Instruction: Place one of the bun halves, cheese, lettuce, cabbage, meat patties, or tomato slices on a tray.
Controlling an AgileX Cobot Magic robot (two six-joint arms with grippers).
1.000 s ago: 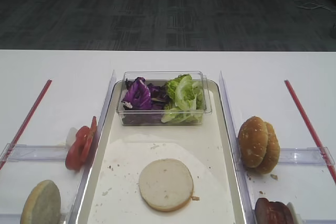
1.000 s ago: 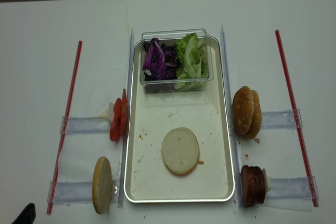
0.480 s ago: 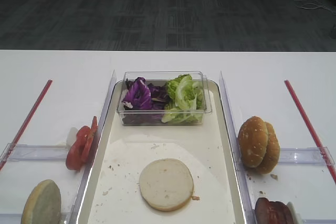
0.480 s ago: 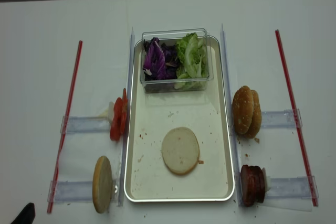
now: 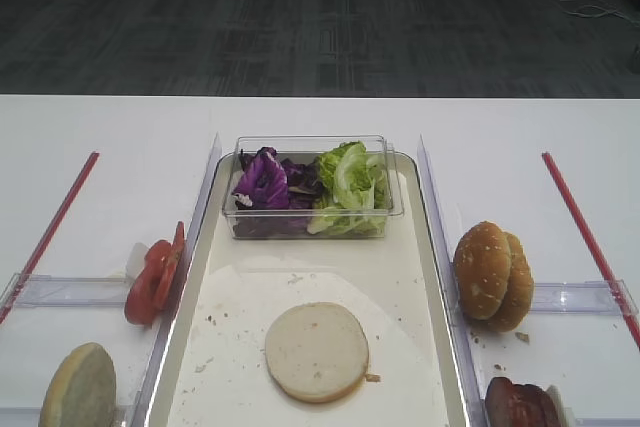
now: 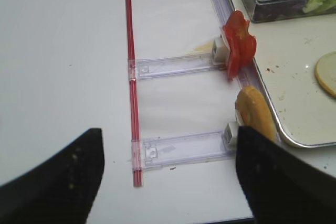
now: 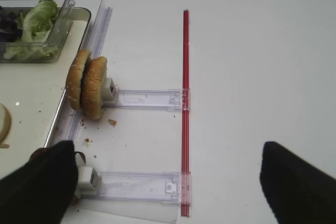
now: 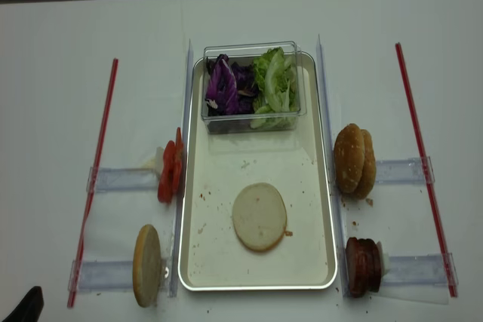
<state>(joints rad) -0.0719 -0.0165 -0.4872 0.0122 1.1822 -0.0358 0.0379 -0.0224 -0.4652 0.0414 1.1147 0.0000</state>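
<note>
Tray: the long metal tray [image 8: 326, 209] is the landmark; everything below is placed against it.
Bun on tray: one bun half [image 8: 259, 216] lies cut face up on the tray floor, toward its near end and about midway between the long walls, so one ingredient looks already delivered.
Spare bun half: a second bun half [image 8: 147, 265] stands on edge just outside the tray's left wall, near its near corner, propped against a clear plastic holder rail [image 6: 181, 148], probably so fingers can close on its rim.
Tomato slices: the tomato slices [image 8: 170, 173] stand upright in the next holder along the same left wall, further from the near end.
Greens: a clear plastic box [image 8: 250, 87] sits inside the tray at its far end, holding cabbage [image 8: 224, 84] on its left and lettuce [image 8: 275, 81] on its right.
Right of tray: sesame-seeded buns [image 8: 354, 161] stand on edge just outside the right wall; meat patties [image 8: 361, 266] stand beside the near right corner.
Red strips: a red strip [image 8: 94, 186] and its twin [image 8: 423, 164] lie well apart from the tray on either side, crossing the holder rails' outer ends.
Left gripper: left gripper [image 6: 168, 179] hangs left of the tray, fingers spread wide, nothing between them.
Right gripper: right gripper [image 7: 168, 182] hangs right of the tray, fingers wide apart and empty.
Stage: judged between picks; the next ingredient is unclear.
</note>
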